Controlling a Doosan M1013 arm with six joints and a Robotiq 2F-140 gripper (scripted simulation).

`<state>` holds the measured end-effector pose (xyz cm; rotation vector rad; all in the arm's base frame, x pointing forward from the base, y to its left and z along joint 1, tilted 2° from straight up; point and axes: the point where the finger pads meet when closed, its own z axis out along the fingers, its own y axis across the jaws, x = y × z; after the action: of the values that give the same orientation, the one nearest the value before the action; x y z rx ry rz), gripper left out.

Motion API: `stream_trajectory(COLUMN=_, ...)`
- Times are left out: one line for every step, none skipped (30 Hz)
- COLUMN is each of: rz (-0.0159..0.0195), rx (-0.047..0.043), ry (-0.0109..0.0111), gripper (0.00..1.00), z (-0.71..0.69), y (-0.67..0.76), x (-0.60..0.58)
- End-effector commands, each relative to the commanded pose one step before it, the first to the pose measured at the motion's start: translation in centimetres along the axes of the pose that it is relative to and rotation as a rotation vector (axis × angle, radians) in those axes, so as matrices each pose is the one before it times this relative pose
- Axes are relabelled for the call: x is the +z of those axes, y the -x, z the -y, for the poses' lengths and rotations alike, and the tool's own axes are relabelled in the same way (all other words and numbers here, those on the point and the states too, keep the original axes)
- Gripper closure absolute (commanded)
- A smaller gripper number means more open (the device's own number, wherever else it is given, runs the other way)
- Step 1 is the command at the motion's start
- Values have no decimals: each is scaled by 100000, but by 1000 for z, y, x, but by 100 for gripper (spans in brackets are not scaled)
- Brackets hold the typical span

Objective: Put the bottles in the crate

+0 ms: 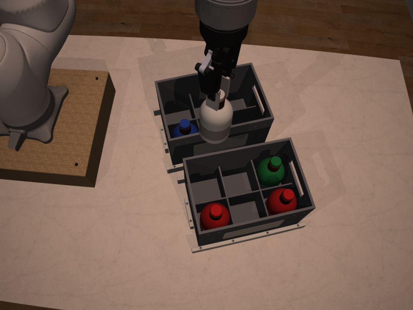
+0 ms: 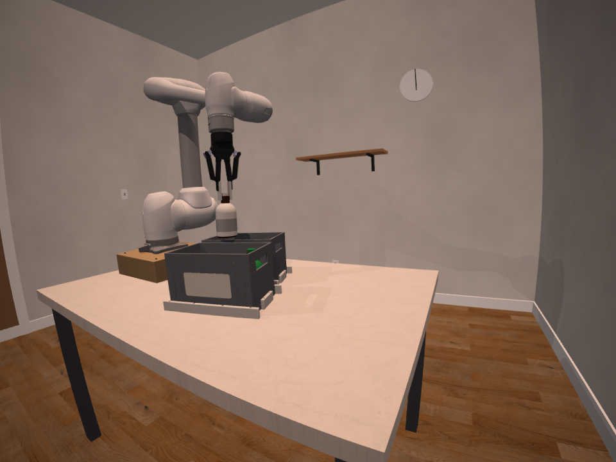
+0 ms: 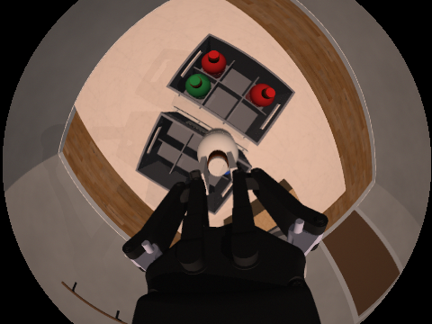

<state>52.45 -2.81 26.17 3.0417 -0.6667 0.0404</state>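
The tool (image 1: pixel 218 96) (image 2: pixel 224 191) (image 3: pixel 218 162) is closed on the neck of a white bottle (image 1: pixel 215 116) (image 2: pixel 226 213) (image 3: pixel 217 143), which hangs upright, higher than the far crate (image 2: pixel 268 235) (image 3: pixel 153 177). The far crate, taken as the landmark, stands level on the bench (image 1: pixel 133 233) (image 2: pixel 318 318) (image 3: pixel 130 54). Inside it, in a corner compartment of the row nearest the other crate, is a blue bottle (image 1: pixel 184 128) (image 3: pixel 228 172), only a sliver of which shows in the wrist view.

Just beside the far crate, on the side toward the exterior camera, stands the near crate (image 1: pixel 250 147) (image 2: pixel 211 253) (image 3: pixel 252 58). It holds a green bottle (image 1: pixel 270 172) (image 2: pixel 258 264) (image 3: pixel 198 86) in a corner compartment of the row nearest the far crate. Two red bottles, one (image 1: pixel 215 216) (image 3: pixel 262 94) and another (image 1: pixel 282 201) (image 3: pixel 213 63), stand in the end compartments of the row away from the far crate.
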Motion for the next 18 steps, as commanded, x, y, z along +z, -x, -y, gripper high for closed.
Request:
stream_trajectory(rz=-2, rx=8, ry=-8, gripper=100, z=313, y=131, x=-6)
stream_trajectory(rz=0, rx=0, ry=0, gripper=100, z=0, y=0, x=0)
stream_trajectory(rz=0, rx=0, ry=0, gripper=100, z=185, y=77, x=0)
stream_trajectory(rz=0, rx=0, ry=0, gripper=100, z=185, y=77, x=0)
stream_trajectory(rz=0, rx=0, ry=0, gripper=100, z=185, y=77, x=0)
stream_trajectory(rz=0, rx=0, ry=0, gripper=100, z=185, y=77, x=0)
stream_trajectory(rz=0, rx=0, ry=0, gripper=100, z=185, y=77, x=0)
stream_trajectory(rz=0, rx=0, ry=0, gripper=100, z=185, y=77, x=0)
stream_trajectory(rz=0, rx=0, ry=0, gripper=100, z=185, y=77, x=0)
stream_trajectory(rz=0, rx=0, ry=0, gripper=100, z=185, y=77, x=0)
stream_trajectory(rz=0, rx=0, ry=0, gripper=100, z=185, y=77, x=0)
stream_trajectory(rz=0, rx=0, ry=0, gripper=100, z=185, y=77, x=0)
stream_trajectory(rz=0, rx=0, ry=0, gripper=100, z=185, y=77, x=0)
stream_trajectory(rz=0, rx=0, ry=0, gripper=100, z=185, y=77, x=0)
stream_trajectory(rz=0, rx=0, ry=0, gripper=100, z=185, y=77, x=0)
stream_trajectory(rz=0, rx=0, ry=0, gripper=100, z=185, y=77, x=0)
stream_trajectory(rz=0, rx=0, ry=0, gripper=100, z=185, y=77, x=0)
stream_trajectory(rz=0, rx=0, ry=0, gripper=100, z=0, y=0, x=0)
